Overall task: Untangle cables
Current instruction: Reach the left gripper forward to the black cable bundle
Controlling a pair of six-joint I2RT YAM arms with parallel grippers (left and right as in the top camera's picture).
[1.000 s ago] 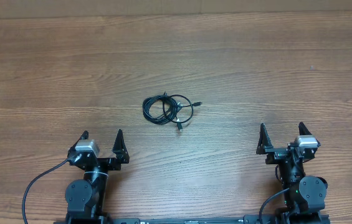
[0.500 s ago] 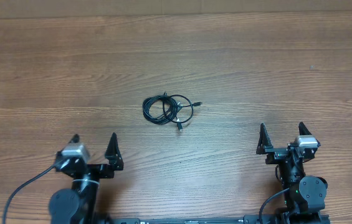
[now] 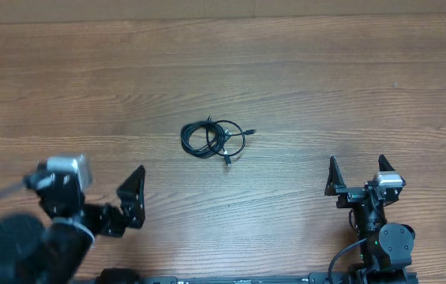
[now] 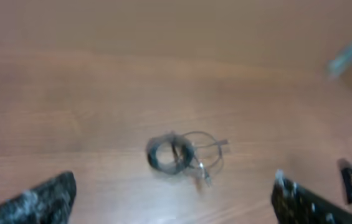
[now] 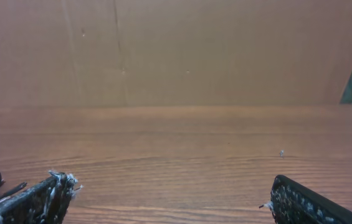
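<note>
Black cables (image 3: 211,135) coiled mid-table | well apart from table (image 3: 349,79) far edge

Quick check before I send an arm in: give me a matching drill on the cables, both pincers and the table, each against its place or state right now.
Column one:
1. cables
2. left pincer
3. right pincer
4. table

Column two:
A. open and empty, lower right of the overhead view
B. brown wood grain
C. one tangled bundle at mid-table, touched by nothing
D. open and empty, lower left of the overhead view, blurred there

Pairs: 1-C, 2-D, 3-A, 4-B.
</note>
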